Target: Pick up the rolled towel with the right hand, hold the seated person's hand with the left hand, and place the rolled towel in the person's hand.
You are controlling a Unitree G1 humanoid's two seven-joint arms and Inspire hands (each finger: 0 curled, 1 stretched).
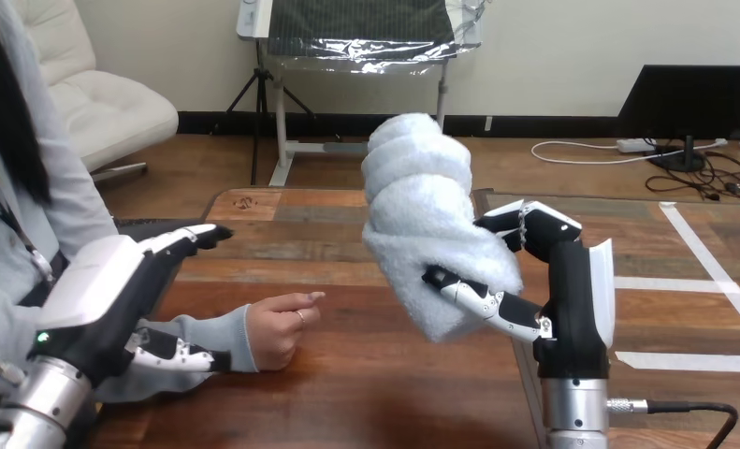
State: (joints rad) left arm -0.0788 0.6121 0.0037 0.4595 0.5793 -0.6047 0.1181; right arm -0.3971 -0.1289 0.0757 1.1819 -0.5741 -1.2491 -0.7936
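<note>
Right hand (570,304) is raised above the brown wooden counter (375,393), thumb and fingers curled round the lower end of the white rolled terry towel (420,210). The towel stands nearly upright, clear of the counter. Left hand (113,290) is at the counter's left side, fingers straight and spread wide, thumb lying against the person's grey sleeve (218,339). The person's hand (282,329) rests loosely curled on the counter, just beyond the left hand and apart from the towel.

Centre frame, the rolled towel (417,220) is white; the table (366,374) is brown wood-grain, with white tape lines (712,253) at right.
</note>
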